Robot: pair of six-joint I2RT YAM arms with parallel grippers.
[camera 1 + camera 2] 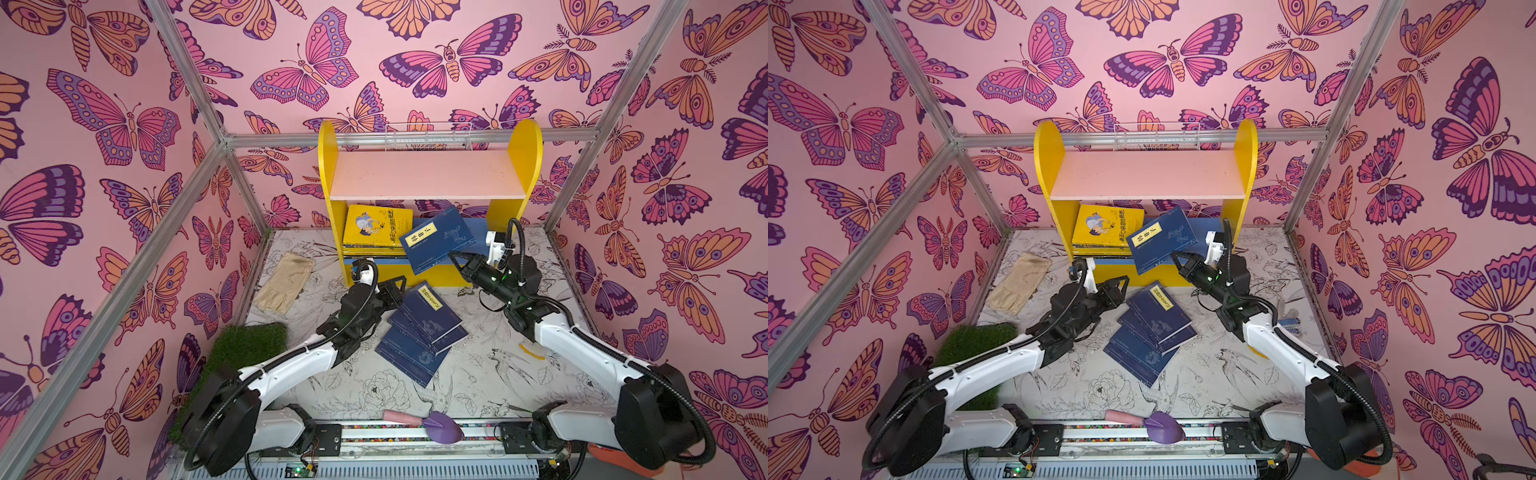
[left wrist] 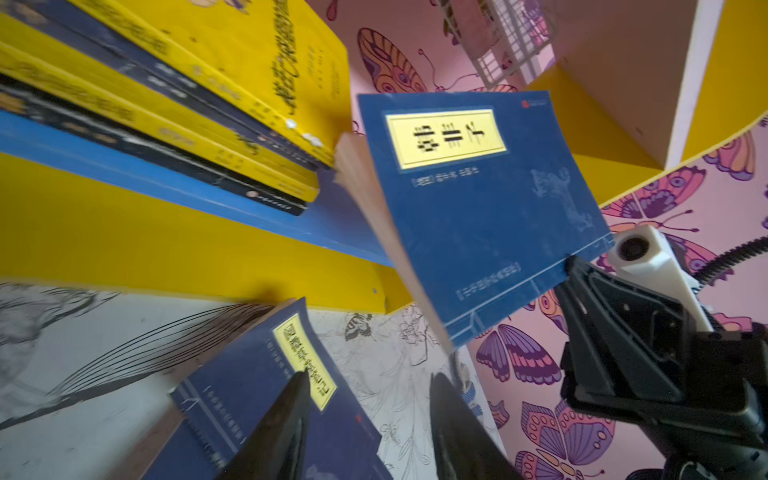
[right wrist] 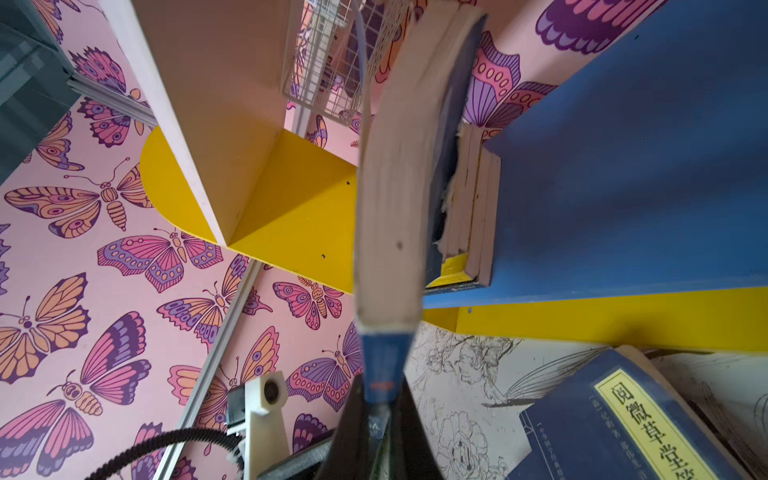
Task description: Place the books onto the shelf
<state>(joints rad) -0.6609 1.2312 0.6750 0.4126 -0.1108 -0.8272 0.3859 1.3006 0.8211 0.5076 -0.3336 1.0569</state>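
Right end effector (image 1: pixel 452 254) pinches navy book (image 1: pixel 439 244) corner.

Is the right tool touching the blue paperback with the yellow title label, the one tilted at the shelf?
Touching. The right wrist view shows the right tool closed on the spine corner of the blue paperback with the yellow title label.

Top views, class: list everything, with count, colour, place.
Small round-topped shelf: one, yellow sides, pink and blue boards, table back.
Wire basket: one, white, behind shelf top.
Stacked paperback books: several, yellow topmost, on lower board.
Labelled paperback book: one, navy, at shelf front.
Fanned paperback books: about four, navy, table centre.
Fabric glove: one, beige, table left.
Artificial grass patch: one, green, front left.
Garden trowel: one, purple blade, pink handle, front edge.
Left gripper: open, by fanned books.
Right gripper: shut on labelled book.
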